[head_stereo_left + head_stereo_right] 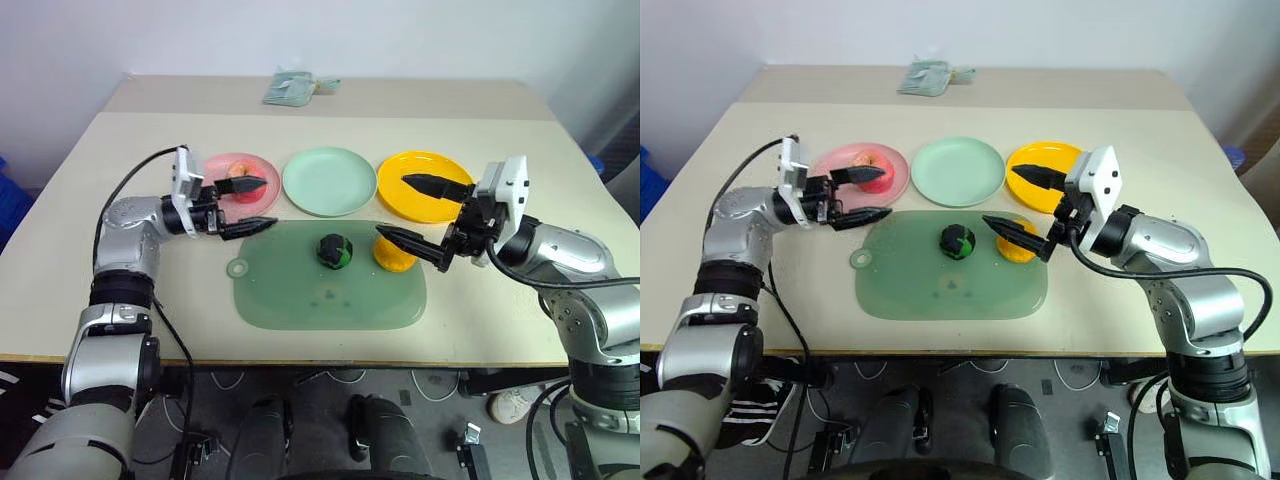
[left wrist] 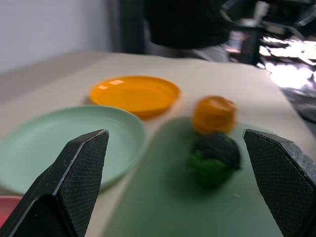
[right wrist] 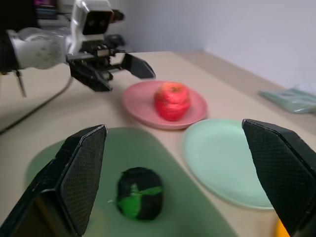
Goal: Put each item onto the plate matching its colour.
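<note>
The pink-red apple [image 3: 172, 100] sat on the pink plate [image 1: 212, 170], so that pairing looked finished; the left hand [image 1: 245, 205] hung just beside that plate with its fingers spread wide and nothing between them. The dark green ball [image 1: 335, 251] and the orange-yellow fruit [image 1: 394, 252] both lay on the large green mat [image 1: 290, 290], near each other, while the mint green plate [image 1: 329, 180] and the yellow plate [image 1: 420, 195] stood bare behind them on the bench [image 1: 80, 220]. The right hand [image 1: 420, 212], also fully open and holding nothing, hovered just above the orange-yellow fruit and the yellow plate's near edge, but the dark green ball seemed the likely next pick, by the left hand. A clean grasp would probably want the fingers lowered either side of the ball's widest part, closing from the side away from the fruit so it is not nudged. A greenish packet [image 1: 290, 88] lay at the bench's far edge, well clear.
</note>
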Robot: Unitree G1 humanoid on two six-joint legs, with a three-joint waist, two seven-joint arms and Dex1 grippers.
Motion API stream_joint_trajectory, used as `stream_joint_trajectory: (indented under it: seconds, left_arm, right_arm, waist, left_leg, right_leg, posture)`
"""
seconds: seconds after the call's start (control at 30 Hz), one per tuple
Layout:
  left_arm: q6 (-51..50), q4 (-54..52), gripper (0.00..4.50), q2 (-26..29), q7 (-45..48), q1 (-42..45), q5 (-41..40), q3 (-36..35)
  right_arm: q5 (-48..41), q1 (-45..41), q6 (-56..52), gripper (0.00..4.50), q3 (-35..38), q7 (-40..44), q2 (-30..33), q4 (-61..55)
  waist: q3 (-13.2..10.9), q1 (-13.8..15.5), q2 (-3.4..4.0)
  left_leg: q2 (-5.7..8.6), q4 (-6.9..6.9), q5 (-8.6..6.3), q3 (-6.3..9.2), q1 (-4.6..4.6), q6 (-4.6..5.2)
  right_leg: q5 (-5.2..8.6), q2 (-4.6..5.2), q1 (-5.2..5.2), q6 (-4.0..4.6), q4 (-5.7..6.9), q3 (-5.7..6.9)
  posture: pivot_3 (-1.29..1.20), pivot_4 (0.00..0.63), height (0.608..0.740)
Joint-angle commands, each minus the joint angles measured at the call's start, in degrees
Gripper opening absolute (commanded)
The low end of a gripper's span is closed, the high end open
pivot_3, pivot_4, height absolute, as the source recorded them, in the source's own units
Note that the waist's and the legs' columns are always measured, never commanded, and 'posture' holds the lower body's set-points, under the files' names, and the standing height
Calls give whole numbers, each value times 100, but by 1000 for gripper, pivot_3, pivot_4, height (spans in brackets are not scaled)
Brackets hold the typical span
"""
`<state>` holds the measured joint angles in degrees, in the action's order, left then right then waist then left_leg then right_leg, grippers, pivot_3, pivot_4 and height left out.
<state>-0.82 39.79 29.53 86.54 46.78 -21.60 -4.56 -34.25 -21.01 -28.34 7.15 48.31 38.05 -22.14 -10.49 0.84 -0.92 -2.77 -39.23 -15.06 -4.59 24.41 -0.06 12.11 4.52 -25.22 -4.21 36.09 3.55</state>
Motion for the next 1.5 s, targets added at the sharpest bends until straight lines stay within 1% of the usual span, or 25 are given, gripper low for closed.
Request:
stream_joint_trajectory:
  seconds: [0.03, 0.1, 0.2, 0.37, 0.47, 0.67, 0.83, 1.07, 1.13, 1.17, 1.2, 1.5]
  left_arm:
    - [101, -167, 4452, -215, 104, 117, 150, 288]
    - [146, -23, 4452, -469, 18, 221, 239, 415]
    - [526, 162, 4452, -817, 21, 292, 451, 637]
    - [1042, 727, 4452, -1081, -205, 524, 814, 798]
    - [1423, 1093, 4452, -1153, -246, 639, 1068, 928]
    - [1851, 1639, 4452, -1327, -340, 784, 1296, 995]
    - [2018, 1874, 4452, -1518, -528, 768, 1431, 1007]
    - [2233, 2205, 4452, -1569, -788, 808, 1664, 1015]
    - [2263, 2265, 3938, -1582, -845, 821, 1686, 999]
    - [2387, 2273, 3598, -1585, -892, 814, 1717, 1006]
    - [2463, 2280, 3161, -1592, -977, 812, 1741, 1002]
    - [2440, 2283, 3161, -1613, -965, 830, 1674, 917]
  right_arm:
    - [-162, 5, -38, 4500, 185, 29, 113, -189]
    - [-202, 105, -77, 4500, 208, 91, 195, -254]
    - [-282, 334, -162, 4500, 307, 185, 352, -357]
    - [-345, 559, -166, 4500, 455, 225, 525, -510]
    - [-350, 607, -179, 4500, 491, 193, 551, -548]
    - [-332, 629, -147, 4500, 484, 116, 548, -569]
    - [-338, 600, -131, 4500, 492, 89, 551, -563]
    - [-322, 565, -109, 4500, 491, 81, 554, -538]
    - [-319, 562, -106, 4500, 496, 79, 558, -535]
    - [-323, 564, -108, 4500, 499, 81, 560, -538]
    - [-323, 565, -109, 4500, 499, 81, 561, -538]
    - [-305, 543, -85, 4500, 483, 92, 557, -511]
  waist:
    - [0, -7, 0]
    - [0, -6, 0]
    - [0, -2, -2]
    - [0, -29, -1]
    - [0, -17, -2]
    - [0, -10, -2]
    - [0, -8, -2]
    - [-1, -11, -2]
    - [-1, -11, -2]
    - [-1, -10, -2]
    - [-1, -7, -2]
    - [-1, -10, -2]
  left_leg:
    - [0, 0, 0, -1, 0, 0]
    - [0, 0, 0, 0, 0, 0]
    - [2, 0, 0, 2, 1, 0]
    - [-1, 0, 0, 1, -2, 1]
    - [-2, 0, 0, 4, -2, 1]
    - [0, 0, 0, 3, 1, 1]
    - [0, 0, 0, 3, 1, 1]
    - [0, 0, 0, 4, 0, 1]
    - [0, 0, 0, 4, 0, 1]
    - [0, 0, -1, 4, 1, 1]
    - [0, 0, -1, 4, 1, 1]
    - [0, 0, 0, 4, 1, 1]
  right_leg:
    - [0, 0, 0, 0, -1, -1]
    - [0, 0, 0, 0, 0, -1]
    - [0, 0, 1, 0, -3, 0]
    - [0, -3, -2, 0, 0, -1]
    - [0, -4, -3, 1, 1, -1]
    - [0, -1, -3, 1, -4, -1]
    - [0, -1, -2, 1, -4, -1]
    - [0, -1, -3, 1, -2, 0]
    - [0, -1, -3, 1, -3, 0]
    - [0, -1, -3, 1, -3, 0]
    - [0, -1, -3, 0, -3, 0]
    - [0, 0, -3, 1, -3, 0]
  posture:
    - [0, 150, 740]
    - [0, 150, 740]
    - [0, 150, 740]
    - [0, 150, 740]
    - [0, 150, 740]
    - [0, 150, 740]
    - [0, 150, 740]
    - [0, 150, 740]
    - [0, 150, 740]
    - [0, 150, 740]
    - [0, 150, 740]
    - [0, 150, 740]
